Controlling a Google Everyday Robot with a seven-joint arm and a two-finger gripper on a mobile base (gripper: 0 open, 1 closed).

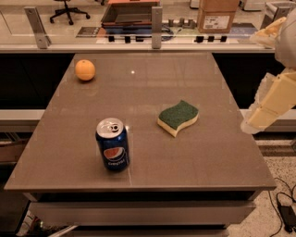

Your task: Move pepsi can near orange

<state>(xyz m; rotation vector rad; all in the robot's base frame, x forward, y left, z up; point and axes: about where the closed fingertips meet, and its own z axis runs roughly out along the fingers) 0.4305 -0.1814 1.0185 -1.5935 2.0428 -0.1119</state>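
Note:
The pepsi can (112, 144) is blue with a silver top and stands upright near the front left of the brown table (152, 83). The orange (85, 70) lies at the table's far left corner, well apart from the can. My gripper (266, 104) shows as cream-coloured parts at the right edge of the view. It is beyond the table's right side, far from the can and the orange, and holds nothing that I can see.
A green-and-yellow sponge (178, 117) lies right of centre on the table. Behind the table runs a rail with metal posts (157, 27), with a cardboard box (217, 16) and a tray (132, 14) beyond it. Cables (284, 206) lie on the floor at the lower right.

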